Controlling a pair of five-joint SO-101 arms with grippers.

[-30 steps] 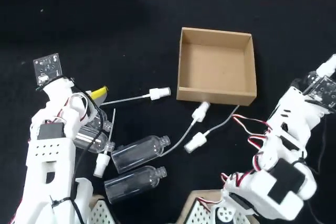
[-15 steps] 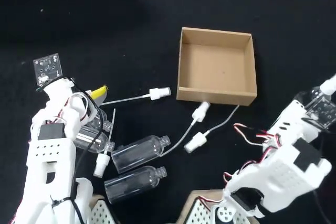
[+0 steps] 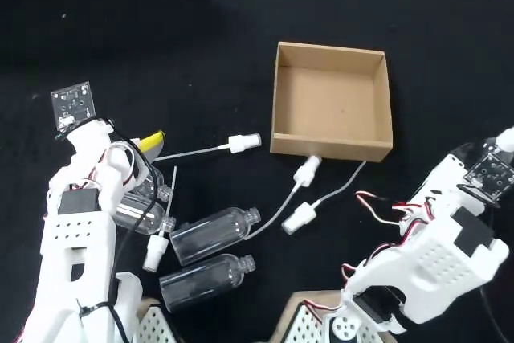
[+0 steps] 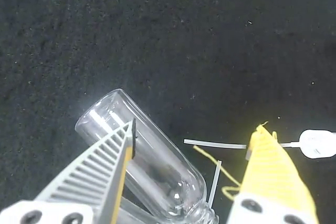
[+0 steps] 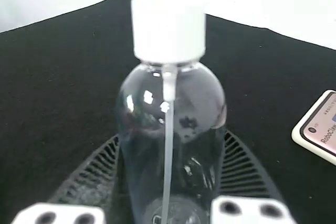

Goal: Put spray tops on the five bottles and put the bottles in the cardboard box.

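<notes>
The right claw (image 5: 170, 150) opens around a capped bottle (image 5: 170, 108), well to the right of the empty cardboard box (image 3: 329, 147). The left claw (image 4: 195, 135) is spread wide over a bare bottle (image 4: 147, 156) lying on the table (image 4: 210, 35).

white printed-plastic left arm (image 3: 64, 279), lower left: perforated panel, black cable tie (image 3: 90, 308), red-white-black wires | wrist: small dark circuit board (image 3: 72, 104) | jaws: one white ribbed, one yellow ribbed | white plastic right arm (image 3: 438, 259), lower right: looping red-white-black servo cables (image 3: 384, 205) | jaws: black ribbed, on white mounts with screw holes (image 5: 247, 211)
</notes>
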